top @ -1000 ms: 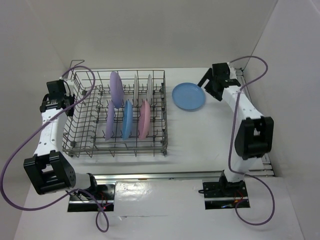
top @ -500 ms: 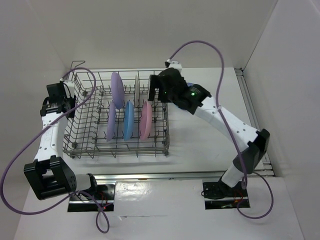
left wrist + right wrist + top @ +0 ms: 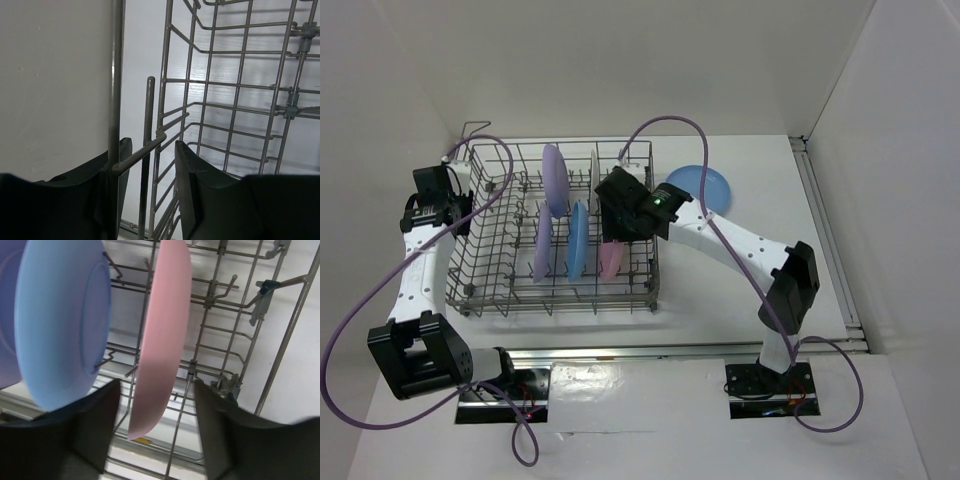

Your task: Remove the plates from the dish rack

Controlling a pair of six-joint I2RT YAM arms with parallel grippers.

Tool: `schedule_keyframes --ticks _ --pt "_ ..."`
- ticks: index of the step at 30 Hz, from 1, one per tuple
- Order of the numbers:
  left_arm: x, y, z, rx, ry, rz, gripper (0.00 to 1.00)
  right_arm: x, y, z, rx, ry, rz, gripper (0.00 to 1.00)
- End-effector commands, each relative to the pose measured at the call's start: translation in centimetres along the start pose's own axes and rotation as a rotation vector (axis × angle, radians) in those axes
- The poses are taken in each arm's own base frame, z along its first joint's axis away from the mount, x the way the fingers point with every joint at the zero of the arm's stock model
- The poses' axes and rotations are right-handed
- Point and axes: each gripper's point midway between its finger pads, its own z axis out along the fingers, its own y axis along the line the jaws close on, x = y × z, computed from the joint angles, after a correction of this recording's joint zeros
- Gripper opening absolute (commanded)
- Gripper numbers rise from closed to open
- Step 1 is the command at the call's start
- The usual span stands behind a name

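The grey wire dish rack (image 3: 485,265) holds upright plates: two lavender (image 3: 552,178), one blue (image 3: 576,240), one pink (image 3: 611,260) and white ones (image 3: 595,168). My right gripper (image 3: 618,218) is open, high over the rack, its jaws straddling the pink plate's edge. In the right wrist view the gripper (image 3: 156,432) has the pink plate (image 3: 162,330) between its fingers without touching it, and the blue plate (image 3: 60,320) stands to its left. My left gripper (image 3: 448,196) sits at the rack's left wall; in its wrist view the gripper (image 3: 152,187) is half open around rack wires (image 3: 147,150).
A second blue plate (image 3: 705,185) lies flat on the white table right of the rack. The rack's raised wire handle (image 3: 472,128) is at its far-left corner. White walls close in at the back and both sides.
My right arm swung left from beside the flat blue plate to over the rack, then dropped lower onto the pink plate. The left arm has not moved.
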Motion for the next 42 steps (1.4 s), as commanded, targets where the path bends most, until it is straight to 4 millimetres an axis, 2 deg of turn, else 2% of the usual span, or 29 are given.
schedule_keyframes --ticks 1,4,9,10,11,13,15,16,18,19,21,22,25,27,28,30,31,32,33,34,36,37,38,39,40,42 --pt "-2.5 -1.0 -0.8 0.060 -0.089 0.050 0.53 0.1 -0.8 0.7 0.051 0.004 0.028 0.62" --pt "-2.4 -1.0 -0.6 0.060 -0.089 0.050 0.53 0.1 -0.4 1.3 0.037 0.002 0.012 0.53" --pt "-2.9 -1.1 -0.7 0.071 -0.094 0.050 0.53 0.4 -0.1 3.2 0.027 0.016 -0.001 0.56" --pt "-2.9 -1.3 -0.7 0.081 -0.098 0.051 0.53 0.4 0.0 3.6 0.030 0.020 -0.003 0.50" --pt "-2.9 -1.3 -0.7 0.081 -0.098 0.051 0.53 0.4 0.0 3.6 0.030 0.020 -0.003 0.29" --pt "-2.9 -1.3 -0.7 0.081 -0.098 0.051 0.53 -0.5 0.4 3.3 0.020 -0.009 0.005 0.13" --pt "-3.2 -1.2 -0.7 0.078 -0.107 0.049 0.53 -1.3 0.7 2.4 0.007 -0.025 0.012 0.00" --pt "-3.0 -1.1 -0.4 0.070 -0.094 0.050 0.53 -2.0 1.7 1.4 -0.020 -0.044 0.010 0.00" --pt "-3.2 -0.8 -0.6 0.057 -0.099 0.048 0.53 -2.9 1.7 0.2 0.004 -0.071 0.004 0.00" --pt "-3.2 -0.8 -0.6 0.056 -0.099 0.048 0.53 -4.4 2.1 -1.1 -0.009 -0.107 0.017 0.00" --pt "-3.0 -0.7 -0.3 0.050 -0.086 0.050 0.53 -5.2 1.8 -2.1 0.014 -0.120 0.016 0.00" --pt "-3.0 -0.5 -0.3 0.040 -0.083 0.049 0.53 -6.2 2.5 -3.4 -0.005 -0.153 0.023 0.00" --pt "-2.9 -0.1 0.0 0.015 -0.073 0.058 0.53 -7.7 2.8 -5.5 -0.028 -0.182 0.017 0.00" --pt "-2.9 0.1 0.4 0.003 -0.069 0.057 0.53 -8.4 2.0 -6.3 0.006 -0.209 0.021 0.00" --pt "-3.2 0.4 0.2 -0.011 -0.073 0.055 0.53 -8.5 0.5 -7.0 0.048 -0.199 0.021 0.00" --pt "-3.0 0.5 0.5 -0.019 -0.059 0.057 0.53 -9.9 -1.4 -8.7 0.058 -0.214 0.046 0.00" --pt "-3.3 0.6 0.4 -0.022 -0.067 0.055 0.53 -11.7 -3.7 -8.9 0.070 -0.229 0.090 0.00" --pt "-3.3 0.6 0.4 -0.022 -0.067 0.055 0.53 -12.9 -4.9 -10.4 0.040 -0.258 0.083 0.00" --pt "-3.3 0.6 0.4 -0.022 -0.067 0.055 0.53 -13.7 -5.1 -11.2 -0.023 -0.262 0.095 0.00" --pt "-3.5 0.7 0.5 -0.022 -0.067 0.055 0.53 -15.9 -7.2 -12.4 -0.030 -0.323 0.129 0.00" --pt "-3.3 0.6 0.5 -0.019 -0.059 0.057 0.53 -17.0 -9.1 -12.7 -0.051 -0.341 0.150 0.00" --pt "-3.3 0.6 0.5 -0.019 -0.059 0.057 0.53 -18.5 -11.6 -12.6 -0.029 -0.382 0.186 0.00" --pt "-3.2 0.5 0.8 -0.016 -0.050 0.059 0.53 -18.3 -13.3 -11.8 -0.007 -0.363 0.183 0.00" --pt "-3.5 0.6 0.6 -0.019 -0.059 0.057 0.53 -18.3 -14.1 -11.3 -0.028 -0.347 0.201 0.00" --pt "-3.0 0.8 0.9 -0.018 -0.037 0.055 0.53 -19.3 -16.9 -11.0 0.001 -0.365 0.227 0.00" --pt "-3.3 0.9 0.8 -0.021 -0.045 0.053 0.53 -19.0 -19.3 -9.3 0.011 -0.343 0.245 0.00"
